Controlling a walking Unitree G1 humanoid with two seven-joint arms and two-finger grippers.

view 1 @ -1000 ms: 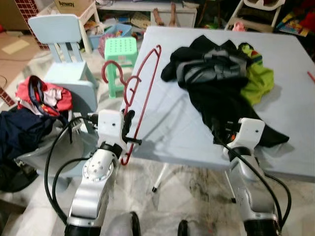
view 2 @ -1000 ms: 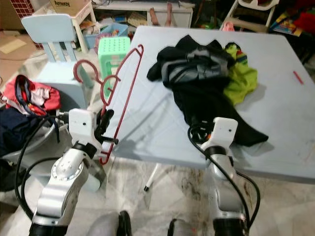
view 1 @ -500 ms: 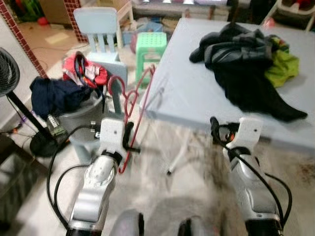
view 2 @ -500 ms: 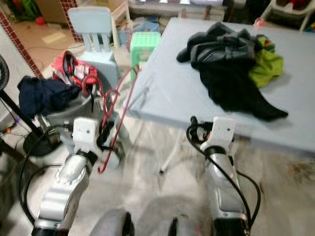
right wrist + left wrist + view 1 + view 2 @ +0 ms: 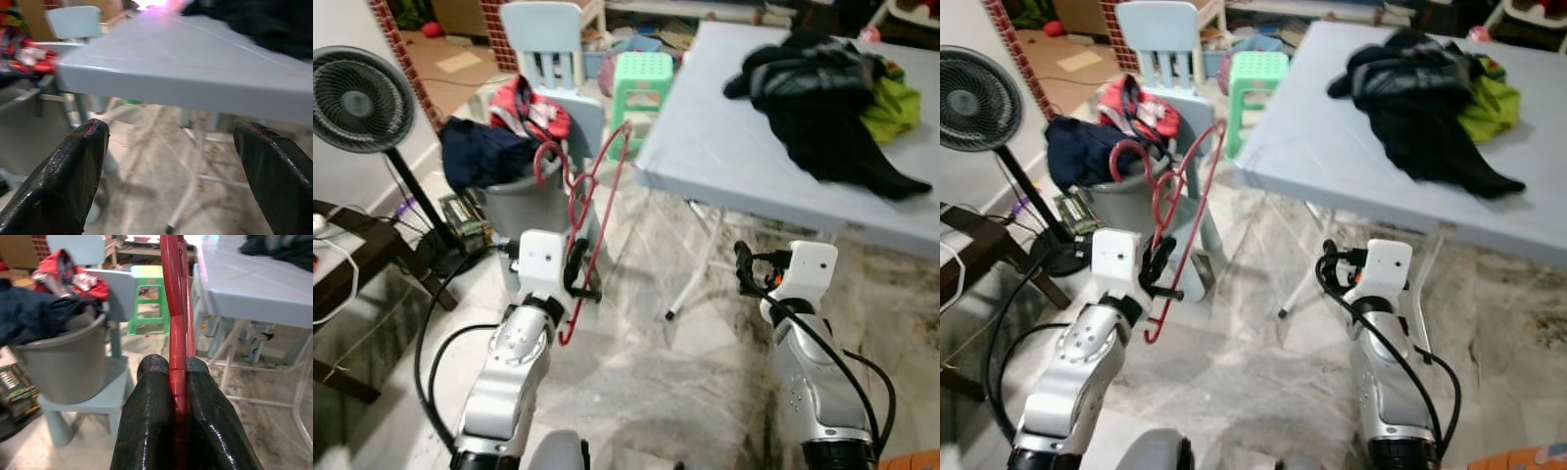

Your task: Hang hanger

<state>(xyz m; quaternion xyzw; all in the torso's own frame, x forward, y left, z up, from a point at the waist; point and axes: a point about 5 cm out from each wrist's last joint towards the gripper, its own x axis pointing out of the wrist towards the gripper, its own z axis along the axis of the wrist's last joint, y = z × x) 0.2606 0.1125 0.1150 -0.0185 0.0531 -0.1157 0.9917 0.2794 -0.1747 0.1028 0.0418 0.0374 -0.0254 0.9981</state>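
Left eye view: we see our left gripper [image 5: 576,277] raised in front of us over the tiled floor [image 5: 685,372], clenched on the lower part of a red hanger [image 5: 592,211]. The hanger stands nearly upright and leans slightly away from us, its hooked top near a grey bucket [image 5: 514,206] that sits on a pale blue chair [image 5: 548,59]. Dark blue and red clothes [image 5: 489,147] are heaped over the bucket's rim. Beyond the chair stands a green stool [image 5: 641,83]. To our right, the light blue table [image 5: 724,147] carries a pile of black and lime-green clothing [image 5: 827,93]. A black standing fan [image 5: 362,98] is at the far left. Our right gripper [image 5: 749,269] is held out low, in front of the table's near edge.

Right eye view: the same scene, with the hanger [image 5: 1185,211] rising from our left gripper [image 5: 1160,269] and its hooks close by the bucket [image 5: 1121,201].

Left wrist view: we look along our two black fingers [image 5: 156,431], pressed tight together with the hanger's [image 5: 173,298] red bar pinched between them. The bar runs straight away from the fingertips. Past it are the bucket [image 5: 63,357] with clothes in it on the chair, the green stool [image 5: 146,293], and the table [image 5: 249,293] with its white legs.

Right wrist view: our fingers [image 5: 68,171] are spread wide apart and released, with nothing between them. The edge of the table [image 5: 186,73] lies ahead, and the picture is somewhat blurred.
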